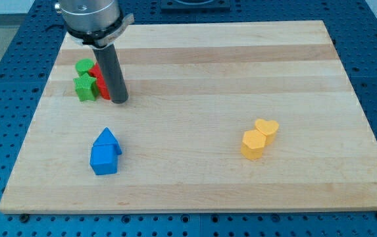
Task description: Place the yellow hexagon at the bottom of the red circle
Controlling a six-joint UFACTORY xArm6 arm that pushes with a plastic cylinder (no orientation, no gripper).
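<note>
The yellow hexagon (pixel 253 144) lies at the view's lower right, touching a yellow heart-shaped block (pixel 267 128) just above and right of it. A red block (pixel 98 80) sits at the upper left, mostly hidden behind my rod; its shape cannot be made out. My tip (pixel 119 101) rests on the board right against the red block's right side, far to the left of the yellow hexagon.
Two green blocks (pixel 85 86) (pixel 83 66) sit against the red block's left side. Two blue blocks (pixel 104 160) (pixel 108 139) lie touching at the lower left. The wooden board (pixel 241 66) ends in blue perforated table all around.
</note>
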